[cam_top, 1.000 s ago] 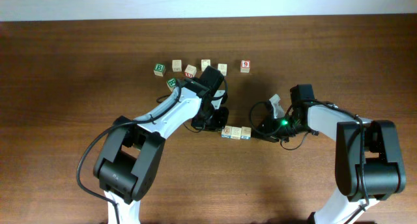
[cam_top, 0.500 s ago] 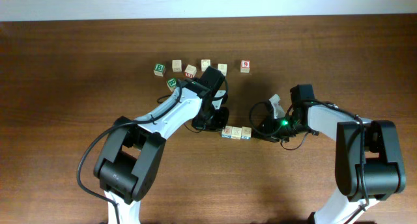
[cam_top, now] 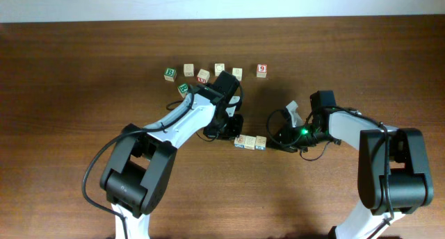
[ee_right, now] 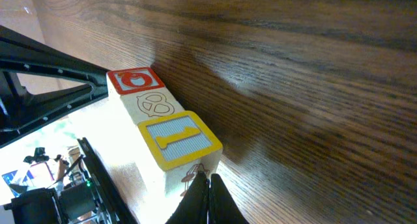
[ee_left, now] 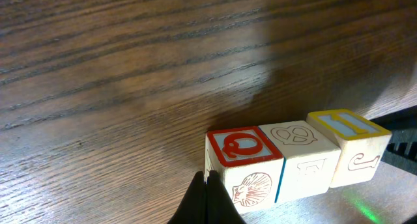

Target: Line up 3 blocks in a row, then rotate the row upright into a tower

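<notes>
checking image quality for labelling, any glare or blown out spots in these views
Overhead: even light, sharp, only a small green light glowing right of centre. Left wrist: pale sheen on the table, green tint at lower right, three blocks crisp. Right wrist: lower left corner blown out white, blocks readable.

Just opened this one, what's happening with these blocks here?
Three blocks sit in a touching row. The left tool, shut, has its tip at the red-framed end block. The right tool, also shut, is at the yellow-framed end block. Neither grips a block. Other cubes lie farther back.
</notes>
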